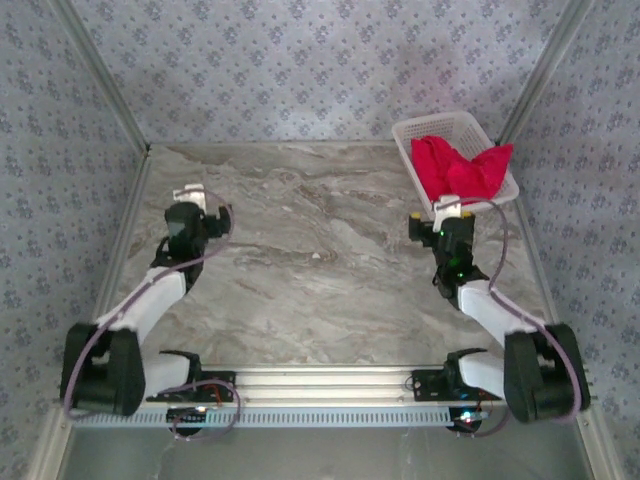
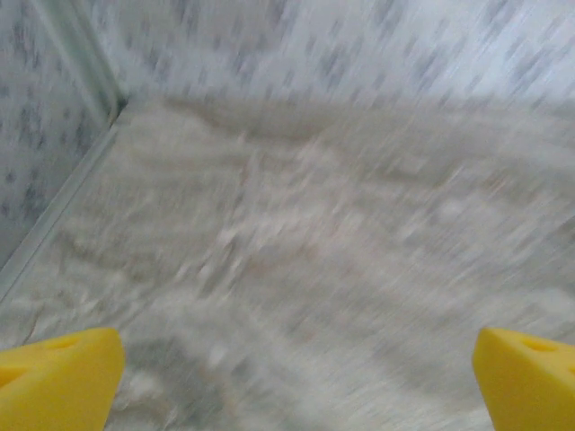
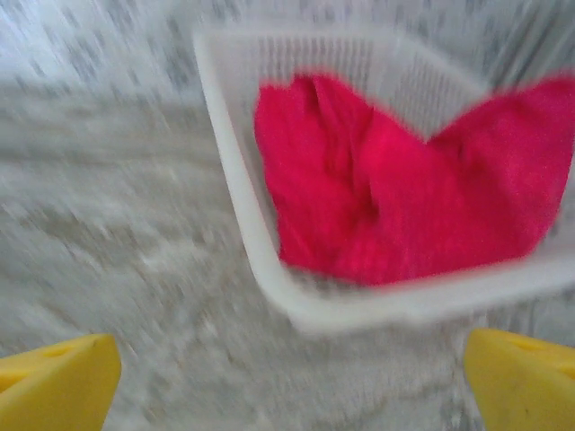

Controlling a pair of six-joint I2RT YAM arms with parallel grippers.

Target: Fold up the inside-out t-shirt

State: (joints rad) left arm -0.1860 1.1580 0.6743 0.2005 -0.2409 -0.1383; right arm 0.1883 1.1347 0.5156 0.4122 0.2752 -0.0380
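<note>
The right gripper [image 3: 287, 388] stands wide open, its two yellow fingertips [image 3: 56, 384] set at opposite lower corners of the wrist view with nothing between them, only bare tabletop below. It points toward the far right corner, just short of a white plastic mesh basket [image 3: 232, 193], apart from its near rim. In that basket lies the bright red cloth t-shirt [image 3: 386, 211], crumpled in a heap, one part draped over the basket's right edge; the wrist view is blurred, so no tag or seam can be made out. Behind the gripper, the black wrist rises from a white forearm link that slants back and to the right to a bulky black shoulder housing at the near right corner. The left gripper [image 2: 287, 382] is likewise spread wide and empty, its yellow tips far apart above the grey marble-patterned table [image 1: 320, 280]. It faces the far wall on the left side, well apart from the basket. Its arm bends at the elbow, the white link running down and left to a black shoulder by the aluminium rail [image 1: 330, 380] along the near edge.
</note>
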